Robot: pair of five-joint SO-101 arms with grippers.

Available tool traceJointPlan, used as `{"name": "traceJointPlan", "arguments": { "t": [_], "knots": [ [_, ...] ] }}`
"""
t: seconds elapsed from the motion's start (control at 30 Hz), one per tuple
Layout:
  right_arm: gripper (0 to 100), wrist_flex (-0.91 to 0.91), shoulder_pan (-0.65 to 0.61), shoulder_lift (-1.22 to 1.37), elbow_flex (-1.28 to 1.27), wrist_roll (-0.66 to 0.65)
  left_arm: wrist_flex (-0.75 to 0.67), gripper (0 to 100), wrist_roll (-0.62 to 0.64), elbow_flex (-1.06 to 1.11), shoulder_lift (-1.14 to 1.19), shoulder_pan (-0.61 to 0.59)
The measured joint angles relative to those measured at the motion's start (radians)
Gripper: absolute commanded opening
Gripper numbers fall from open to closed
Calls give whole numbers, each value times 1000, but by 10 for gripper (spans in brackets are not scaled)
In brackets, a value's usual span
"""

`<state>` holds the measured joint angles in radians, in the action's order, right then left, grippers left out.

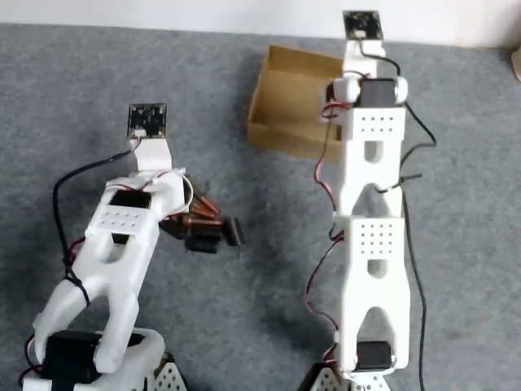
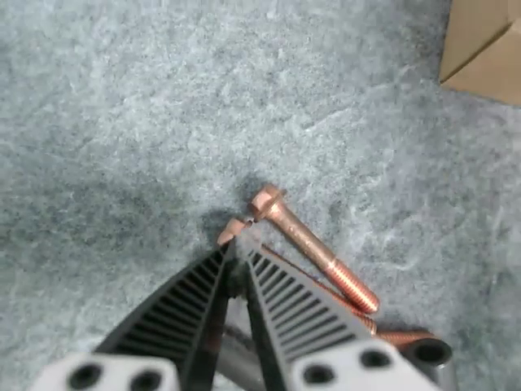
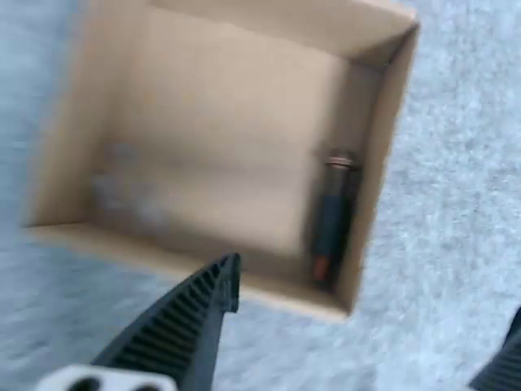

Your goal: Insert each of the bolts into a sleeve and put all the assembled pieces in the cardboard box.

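Grey carpet (image 1: pixel 122 65), cardboard box (image 3: pixel 309 20) with one sleeved bolt (image 3: pixel 332 216) inside

The open cardboard box (image 1: pixel 286 96) stands near the table's far edge. One dark sleeve with a copper bolt inside (image 3: pixel 334 213) lies along its wall. Loose copper bolts (image 2: pixel 313 248) and dark sleeves (image 1: pixel 233 230) lie together left of the table's middle.

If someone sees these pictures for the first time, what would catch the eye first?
Probably the cardboard box at the far side, with one assembled piece lying against its wall, below the open right gripper. Next, the left gripper, closed above a copper bolt, beside a loose bolt on the grey mat.
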<state>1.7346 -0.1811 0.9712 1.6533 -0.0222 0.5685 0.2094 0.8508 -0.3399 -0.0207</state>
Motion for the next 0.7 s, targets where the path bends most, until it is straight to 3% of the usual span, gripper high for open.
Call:
{"name": "traceJointPlan", "arguments": {
  "t": [0.27,0.37,0.57,0.7],
  "knots": [
    [446,6,-176,-396,-3,51,-5,6,0,0,0,0],
    [446,6,-278,-591,-126,51,-5,6,0,0,0,0],
    [446,6,-439,-985,-700,51,-5,7,0,0,0,-37],
    [446,-25,-473,-1197,-1208,48,-5,6,40,-5,2,-49]
  ]
}}
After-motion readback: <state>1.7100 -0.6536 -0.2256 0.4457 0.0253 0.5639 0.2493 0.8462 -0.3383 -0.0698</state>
